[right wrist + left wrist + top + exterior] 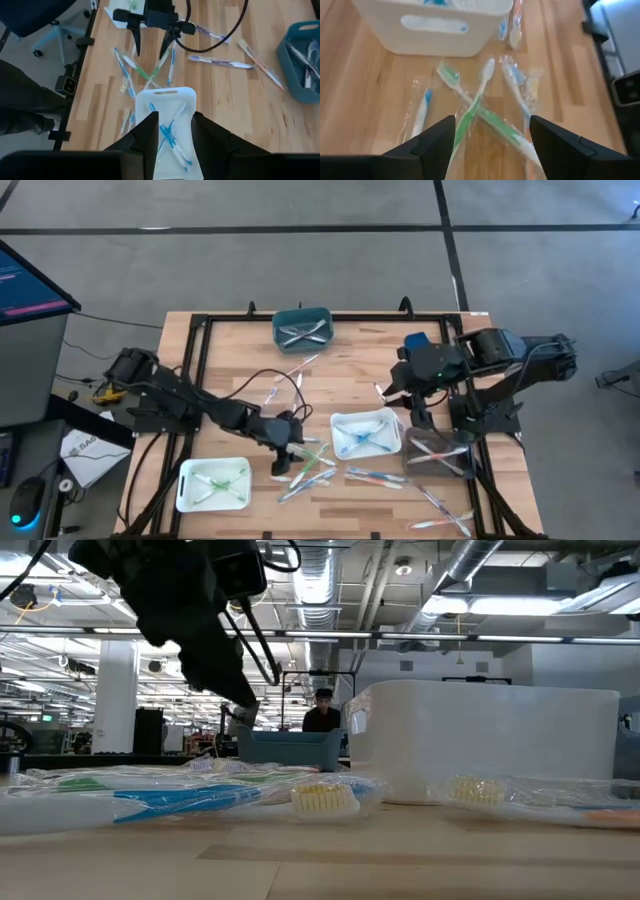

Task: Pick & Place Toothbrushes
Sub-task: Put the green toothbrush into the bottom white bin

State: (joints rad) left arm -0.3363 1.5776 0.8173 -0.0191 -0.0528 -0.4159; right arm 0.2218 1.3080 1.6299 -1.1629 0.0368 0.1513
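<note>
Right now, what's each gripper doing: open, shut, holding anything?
Left gripper: open, empty, over the green toothbrushes on the table.
Right gripper: part open, holding nothing, above the white tray of blue brushes.

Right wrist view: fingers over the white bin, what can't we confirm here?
- Right gripper: nothing seen between its fingers; both tips are in view.
- Clear bin: contents partly covered by the right arm in the high view.
- Low view: white bin wall hides what is inside.
- Teal bin: toothbrush colours too small.
</note>
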